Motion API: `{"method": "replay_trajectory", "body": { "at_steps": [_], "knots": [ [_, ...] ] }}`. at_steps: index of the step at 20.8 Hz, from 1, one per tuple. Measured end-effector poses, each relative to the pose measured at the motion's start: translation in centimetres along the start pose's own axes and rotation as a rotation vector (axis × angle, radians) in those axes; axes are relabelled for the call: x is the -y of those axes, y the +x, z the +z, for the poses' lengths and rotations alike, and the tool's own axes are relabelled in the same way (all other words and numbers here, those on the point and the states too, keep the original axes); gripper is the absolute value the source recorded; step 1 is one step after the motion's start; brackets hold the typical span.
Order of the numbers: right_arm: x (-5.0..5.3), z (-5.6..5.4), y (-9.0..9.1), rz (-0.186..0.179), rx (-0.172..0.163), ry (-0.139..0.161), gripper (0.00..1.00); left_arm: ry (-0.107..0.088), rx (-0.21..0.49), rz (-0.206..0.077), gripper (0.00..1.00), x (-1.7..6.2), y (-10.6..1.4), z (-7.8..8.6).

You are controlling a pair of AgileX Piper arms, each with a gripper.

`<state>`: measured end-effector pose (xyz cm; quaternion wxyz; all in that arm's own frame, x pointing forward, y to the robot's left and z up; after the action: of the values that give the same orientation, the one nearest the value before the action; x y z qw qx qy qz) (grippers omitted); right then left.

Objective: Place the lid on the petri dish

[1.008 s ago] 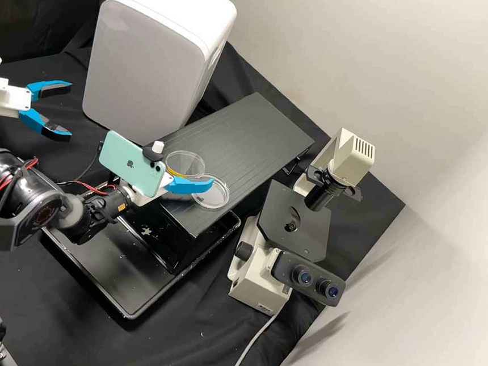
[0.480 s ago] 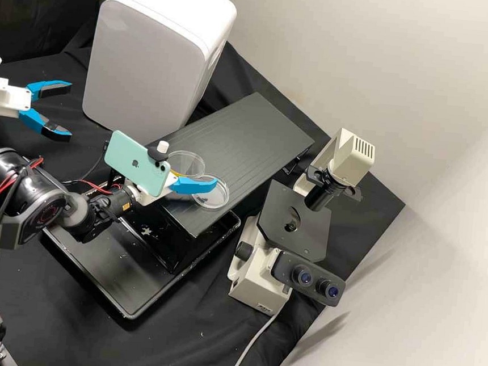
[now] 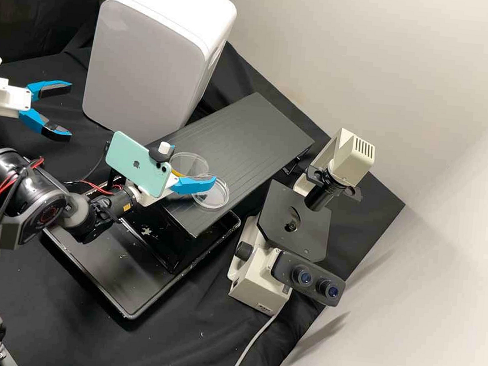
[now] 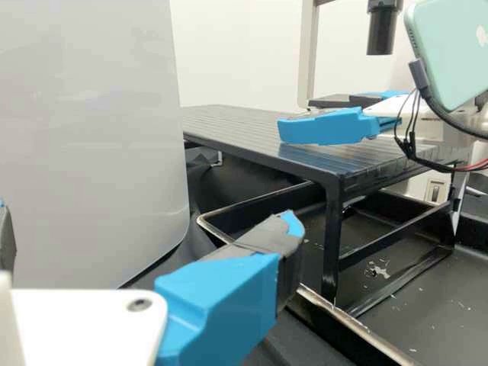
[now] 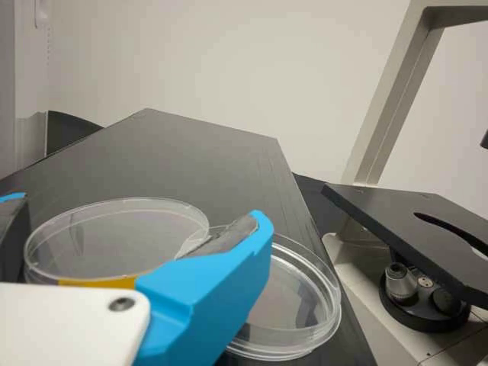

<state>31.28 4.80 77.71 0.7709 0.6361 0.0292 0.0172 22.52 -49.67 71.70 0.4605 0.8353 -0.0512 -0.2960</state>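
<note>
On the black raised shelf (image 3: 242, 143), near its front corner, lies a clear petri dish (image 3: 213, 194) (image 5: 293, 305). My right gripper (image 3: 189, 173) (image 5: 133, 217) is shut on the clear lid (image 3: 189, 163) (image 5: 114, 236), which has a yellow strip on its rim. The lid lies just left of the dish and its edge overlaps the dish's rim. One blue finger (image 5: 210, 278) presses the lid's side. At the bench's far left, my left gripper (image 3: 44, 106) (image 4: 145, 229) stands open and holds nothing, beside the white box.
A large white box (image 3: 159, 50) stands behind the shelf. A microscope (image 3: 303, 222) stands to the right of it. Under the shelf lies a black tray (image 3: 127, 275). The right arm's finger (image 4: 328, 126) shows over the shelf in the left wrist view.
My right gripper has shut on the lid. The left arm has kept still.
</note>
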Motion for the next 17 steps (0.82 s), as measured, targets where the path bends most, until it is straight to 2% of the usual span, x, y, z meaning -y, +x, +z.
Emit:
{"method": "replay_trajectory", "body": {
  "at_steps": [17],
  "knots": [
    [-0.21, 0.31, 0.03, 0.006, 0.009, 0.007, 0.0, 0.0, 0.0, 0.0, 1.0, 0.0, 0.0, 0.0]
  ]
}}
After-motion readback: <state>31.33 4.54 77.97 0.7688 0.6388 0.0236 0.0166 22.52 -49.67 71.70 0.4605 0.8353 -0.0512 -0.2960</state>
